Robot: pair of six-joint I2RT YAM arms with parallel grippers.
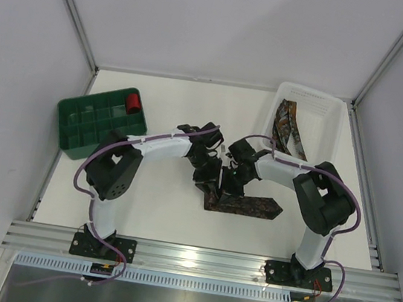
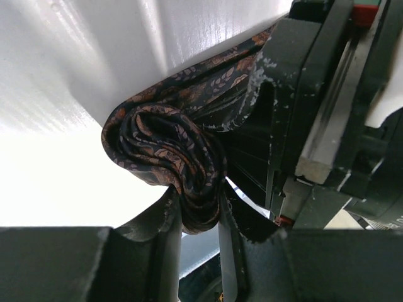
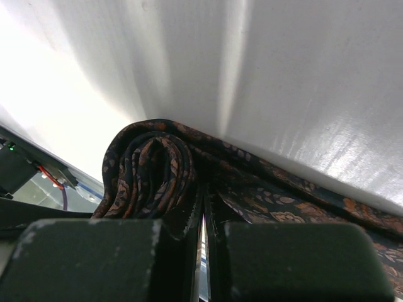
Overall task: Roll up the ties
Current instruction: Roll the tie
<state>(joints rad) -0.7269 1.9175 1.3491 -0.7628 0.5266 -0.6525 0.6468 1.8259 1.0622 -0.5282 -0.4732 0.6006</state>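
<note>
Tie lies mid-desk, its left end wound into a roll where my two arms meet. My left fingers are grasping the roll's edge, and my right fingers are clenched, seemingly on a fold of the tie beside it, though that view is cramped. More ties sit in the far-right bin.

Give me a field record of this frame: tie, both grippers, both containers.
tie on table: dark brown-orange patterned fabric necktie, left end wound into a coil, rest flat, pointed end to the right
left gripper: shut on the coil's edge
right gripper: shut, against the coil; pinch on fabric unclear
white plastic bin: far right, more patterned ties inside
green compartment tray: far left, small red roll in back right compartment
</note>
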